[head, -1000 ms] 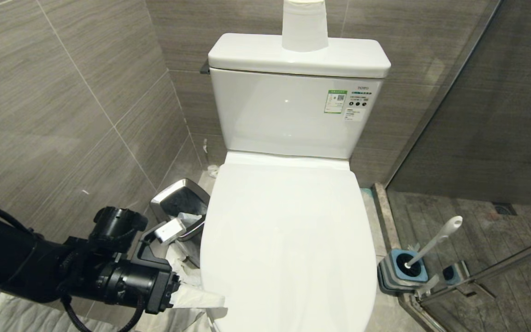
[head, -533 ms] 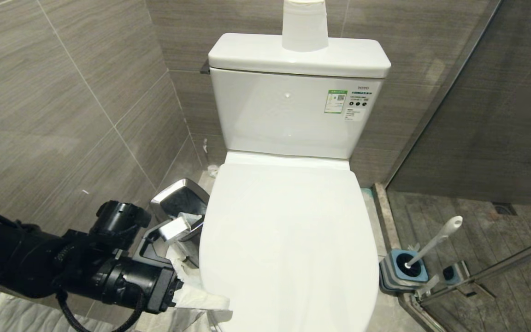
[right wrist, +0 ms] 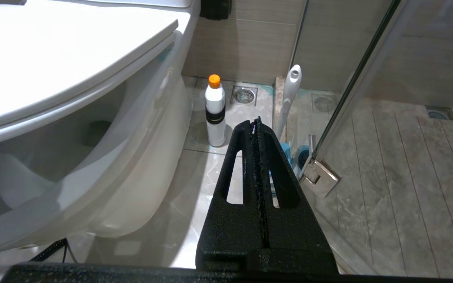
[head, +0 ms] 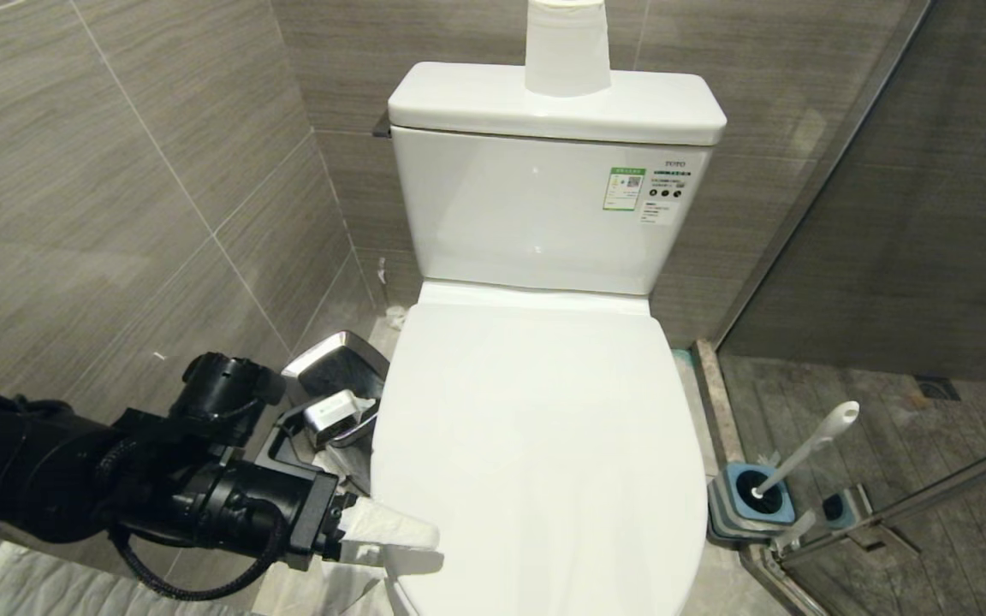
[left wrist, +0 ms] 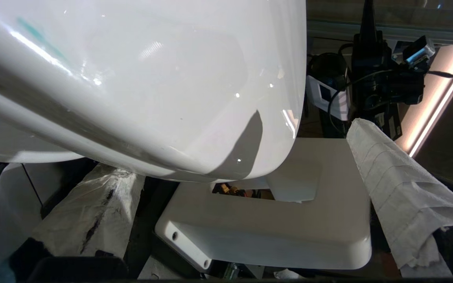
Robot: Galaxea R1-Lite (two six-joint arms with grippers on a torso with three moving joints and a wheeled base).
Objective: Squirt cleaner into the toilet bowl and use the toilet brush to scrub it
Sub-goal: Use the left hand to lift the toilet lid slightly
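Observation:
The toilet bowl is a little open under its raised white lid (head: pixel 536 445); its inside shows through the gap. My left gripper (head: pixel 399 543) (left wrist: pixel 238 149) is at the lid's front-left edge, open, with paper-wrapped fingers (left wrist: pixel 399 184) wide apart and nothing held. The toilet brush (head: pixel 810 445) (right wrist: pixel 289 98) stands tilted in its blue-and-grey holder (head: pixel 750 505) on the floor right of the toilet. My right gripper (right wrist: pixel 255 122) hangs low beside the toilet, shut and empty. Of the cleaner I see only a faint turquoise tint (right wrist: pixel 164 55) under the seat.
A white bottle with an orange cap (right wrist: pixel 215 112) stands on the floor by the toilet's right side. A steel bin (head: pixel 335 368) holding paper sits left of the bowl. A paper roll (head: pixel 567 47) tops the cistern. A glass shower door (head: pixel 887 214) closes off the right.
My left arm has pushed forward and a little up, bringing its paper-wrapped finger further over the lid's front-left edge. The right arm and the brush have not moved.

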